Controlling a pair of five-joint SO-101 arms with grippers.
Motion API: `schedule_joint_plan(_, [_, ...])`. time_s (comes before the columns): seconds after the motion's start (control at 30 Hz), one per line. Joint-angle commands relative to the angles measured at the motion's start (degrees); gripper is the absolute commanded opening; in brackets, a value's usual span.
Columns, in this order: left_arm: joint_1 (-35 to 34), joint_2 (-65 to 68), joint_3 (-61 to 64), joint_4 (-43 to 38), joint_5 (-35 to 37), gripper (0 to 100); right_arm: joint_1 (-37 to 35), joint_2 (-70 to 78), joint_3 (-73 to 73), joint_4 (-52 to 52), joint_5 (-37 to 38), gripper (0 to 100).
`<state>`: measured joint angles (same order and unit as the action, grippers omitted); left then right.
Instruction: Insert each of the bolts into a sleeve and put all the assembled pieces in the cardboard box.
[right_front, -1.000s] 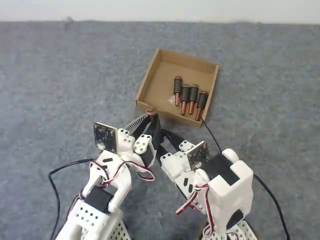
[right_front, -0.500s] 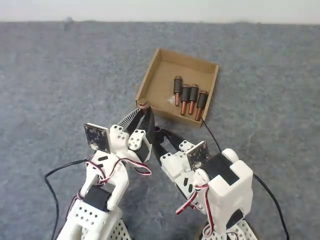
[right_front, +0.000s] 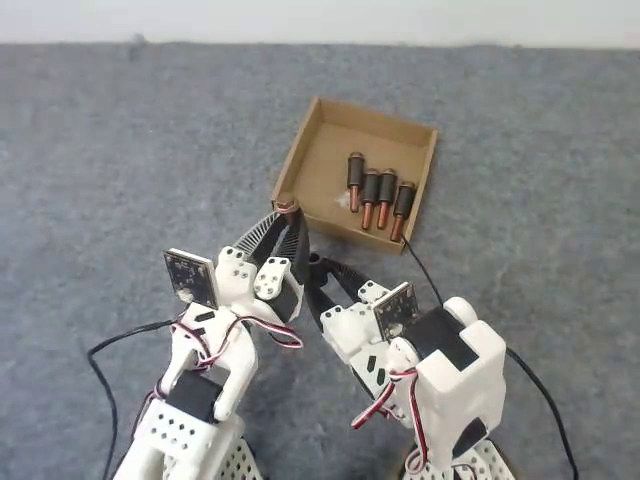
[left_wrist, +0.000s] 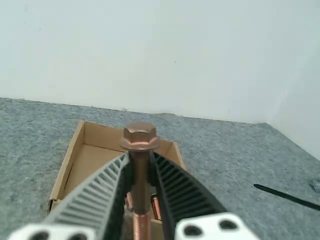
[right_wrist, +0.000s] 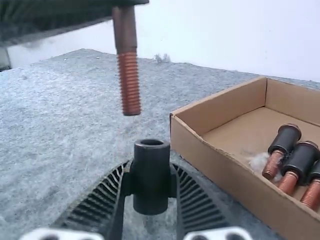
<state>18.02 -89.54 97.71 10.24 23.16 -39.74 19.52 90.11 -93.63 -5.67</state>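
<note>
You're holding the copper hex-head bolt (left_wrist: 140, 137) in your left hand (left_wrist: 140, 162) and the black cylindrical sleeve (right_wrist: 151, 155) in your right hand (right_wrist: 150, 182). Insertion is coming next: centre the bolt over the sleeve, then lower.

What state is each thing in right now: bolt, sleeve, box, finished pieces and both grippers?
bolt: held upright, head up, threaded end above the sleeve, not yet inserted.
sleeve: held upright, bore open and empty.
left gripper: shut on the bolt.
right gripper: shut on the sleeve.
cardboard box: open-topped, on the table.
assembled pieces: four, lying side by side in the box.
</note>
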Motion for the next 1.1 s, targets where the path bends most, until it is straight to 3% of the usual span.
schedule_joint_plan(0.0, [-0.26, -1.23, -0.75, -1.93, 0.18, 1, -0.66, -0.66, 0.44, -1.01, -0.44, 0.6])
schedule_joint_plan(0.17, [-0.53, 4.31, -0.75, -8.00, -0.09, 1, -0.66, -0.66, 0.35, -1.01, -0.44, 0.6])
schedule_joint_plan(0.33, [-2.64, 21.19, -1.27, -23.03, 0.18, 1, -0.57, -0.48, 0.26, -1.01, -0.44, 0.6])
schedule_joint_plan(0.47, [-2.90, 29.71, -1.63, -29.89, 0.26, 1, -0.57, -0.31, 0.18, -1.01, -0.44, 0.6])
schedule_joint_plan(0.9, [-2.81, 30.51, -1.71, -30.42, 0.35, 1, -0.40, -0.13, -0.79, -0.57, -0.44, 0.6])
schedule_joint_plan(1.07, [-1.85, 30.24, -1.71, -27.78, 0.35, 1, -0.31, -0.57, -3.16, 5.41, 1.58, 0.6])
